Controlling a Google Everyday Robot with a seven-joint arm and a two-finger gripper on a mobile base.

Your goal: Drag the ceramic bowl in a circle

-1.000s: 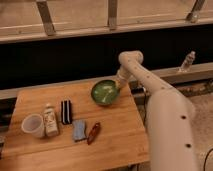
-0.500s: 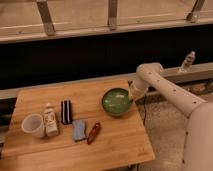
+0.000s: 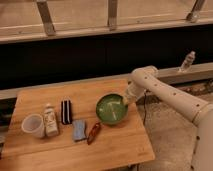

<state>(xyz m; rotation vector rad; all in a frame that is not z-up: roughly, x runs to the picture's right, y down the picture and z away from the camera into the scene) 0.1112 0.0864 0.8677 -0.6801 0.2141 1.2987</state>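
The ceramic bowl (image 3: pixel 111 108) is round, shallow and glossy green, and sits on the right half of the wooden table (image 3: pixel 45 150). My gripper (image 3: pixel 124 101) is at the bowl's right rim, reaching down into it from the right. The white arm (image 3: pixel 167 95) runs from the lower right of the camera view over the table's right edge. The gripper's tip is partly lost against the bowl's inside.
A pale plastic cup (image 3: pixel 33 125), a small white bottle (image 3: pixel 49 121), a black object (image 3: pixel 66 111), a blue-grey packet (image 3: pixel 79 130) and a red-brown item (image 3: pixel 93 133) lie left of the bowl. A bottle (image 3: pixel 187 61) stands on the ledge behind. The table's right edge is close to the bowl.
The bowl has moved with the gripper: first right and forward from the back of the table, then further forward and slightly left. The arm has swung along with it.
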